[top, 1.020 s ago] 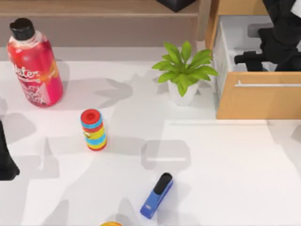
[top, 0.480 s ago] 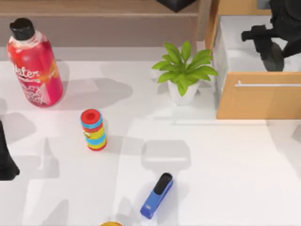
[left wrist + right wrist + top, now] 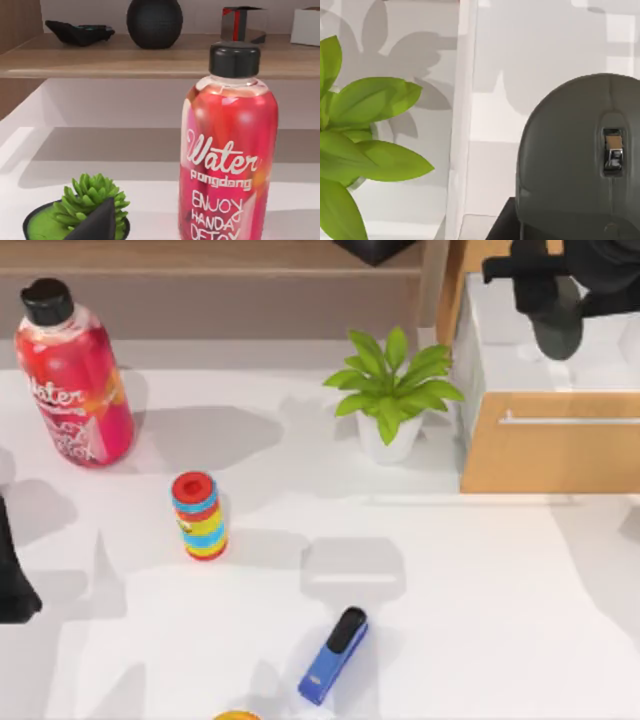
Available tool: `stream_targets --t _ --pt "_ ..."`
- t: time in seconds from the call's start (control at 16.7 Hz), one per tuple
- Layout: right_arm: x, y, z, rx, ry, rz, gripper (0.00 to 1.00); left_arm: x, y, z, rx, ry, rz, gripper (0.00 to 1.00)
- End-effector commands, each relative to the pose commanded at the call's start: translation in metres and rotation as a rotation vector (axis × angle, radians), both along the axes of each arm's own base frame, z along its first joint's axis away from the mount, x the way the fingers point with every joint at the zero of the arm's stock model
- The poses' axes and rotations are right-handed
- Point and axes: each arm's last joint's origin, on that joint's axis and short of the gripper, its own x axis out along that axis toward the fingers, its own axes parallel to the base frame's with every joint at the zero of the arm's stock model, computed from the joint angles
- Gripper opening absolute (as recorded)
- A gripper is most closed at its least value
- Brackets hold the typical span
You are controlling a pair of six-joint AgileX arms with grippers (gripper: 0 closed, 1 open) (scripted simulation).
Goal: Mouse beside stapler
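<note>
Above the open wooden drawer (image 3: 530,455) at the table's far right, the mouse (image 3: 557,328) is held clamped in the right gripper (image 3: 545,290), over the drawer's white interior; the grey dome with its scroll wheel is seen close in the right wrist view (image 3: 580,160). Near the front edge the stapler (image 3: 334,654) lies flat, well apart from the mouse. At the left edge the left arm (image 3: 12,575) is parked; its fingers' state cannot be told. A potted plant (image 3: 392,390) stands just beside the drawer.
</note>
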Motion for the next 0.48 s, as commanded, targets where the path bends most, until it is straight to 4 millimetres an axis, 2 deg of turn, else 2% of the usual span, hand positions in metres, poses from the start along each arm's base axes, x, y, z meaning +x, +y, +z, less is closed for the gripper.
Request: stream_targets --t 0.24,0.48 --pt "-0.041 0.035 -0.001 0.045 0.004 0.012 0.0 0.0 0.0 0.0 0.0 0.0 0.0 1.0" --pt "-0.083 0.066 -0.025 0.071 0.068 0.019 0.0 0.0 0.0 0.0 0.0 0.0 0.0 1.0"
